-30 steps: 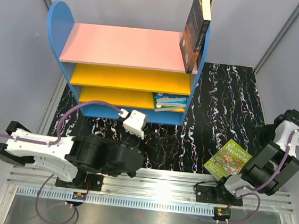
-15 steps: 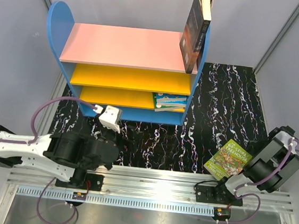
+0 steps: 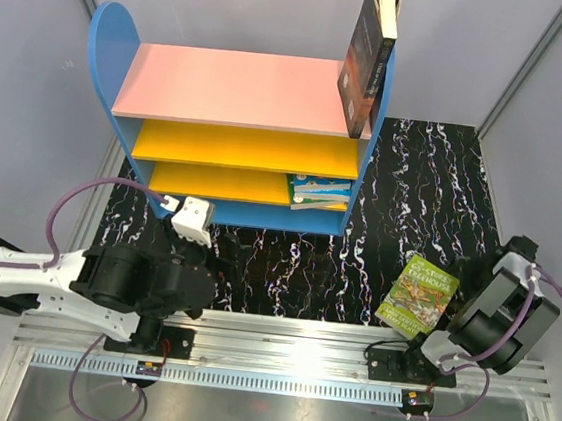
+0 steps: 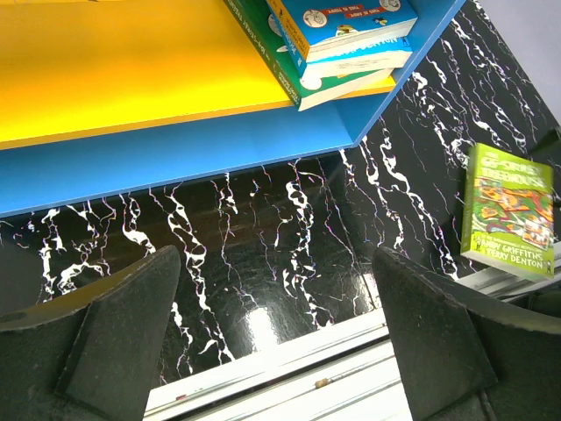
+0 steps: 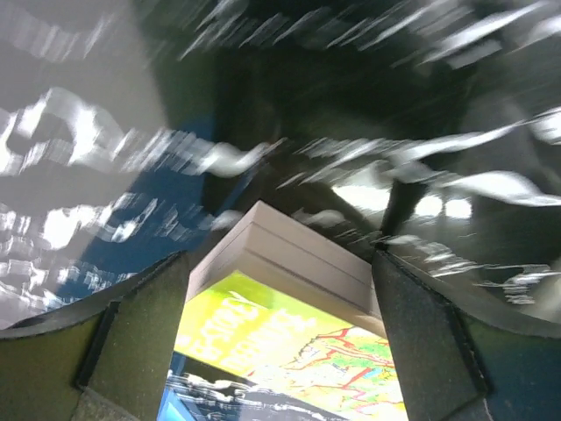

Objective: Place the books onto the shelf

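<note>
From above, the blue-sided shelf [image 3: 108,42] with a pink top and yellow boards stands far left on the black marbled desk [image 3: 415,174], with a dark book [image 3: 365,64] upright on top, flat books [image 3: 318,192] on the lowest board, and a glossy lime-green book [image 3: 418,292] near right against the right arm. The left wrist shows the left tool [image 4: 273,263] wide open above the desk. The right wrist is blurred: that book's corner sits between the fingers of the right tool [image 5: 280,256], and I cannot tell whether they clamp it.
</note>
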Controlling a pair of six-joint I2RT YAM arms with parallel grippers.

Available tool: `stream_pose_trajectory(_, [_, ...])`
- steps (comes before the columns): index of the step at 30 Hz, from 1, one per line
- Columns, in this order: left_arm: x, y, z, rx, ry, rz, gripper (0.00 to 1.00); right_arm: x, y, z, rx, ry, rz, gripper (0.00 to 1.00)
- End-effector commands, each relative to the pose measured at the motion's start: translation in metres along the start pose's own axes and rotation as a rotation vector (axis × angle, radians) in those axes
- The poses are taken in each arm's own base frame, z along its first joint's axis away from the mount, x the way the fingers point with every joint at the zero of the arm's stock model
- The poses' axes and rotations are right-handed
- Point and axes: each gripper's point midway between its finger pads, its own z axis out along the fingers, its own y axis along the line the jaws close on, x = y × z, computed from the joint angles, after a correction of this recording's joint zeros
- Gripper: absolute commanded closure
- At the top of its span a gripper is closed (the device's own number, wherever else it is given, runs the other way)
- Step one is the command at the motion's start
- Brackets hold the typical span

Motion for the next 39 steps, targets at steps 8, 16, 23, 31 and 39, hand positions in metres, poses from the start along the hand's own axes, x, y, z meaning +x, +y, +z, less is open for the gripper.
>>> stream_pose_trajectory(8, [0.014,-0.034,0.02,0.032,0.009,-0.039,0.01,0.119,0.061,-0.026,-0.237,0.175,-0.227,0.09])
stream_pose_trajectory(16, [0.087,-0.079,0.069,0.164,0.265,-0.069,0.01,0.168,0.036,-0.051,-0.301,0.29,-0.311,0.09])
stream_pose_trajectory(23, [0.138,-0.142,0.095,0.268,0.464,-0.112,0.01,0.196,-0.013,-0.058,-0.313,0.339,-0.346,0.09])
stream_pose_trajectory(31, [0.179,-0.155,0.105,0.303,0.61,-0.322,0.01,0.208,-0.035,-0.057,-0.274,0.381,-0.437,0.09])
stream_pose_trajectory(39, [0.213,-0.163,0.117,0.353,0.684,-0.467,0.02,0.212,-0.042,-0.052,-0.258,0.389,-0.51,0.15])
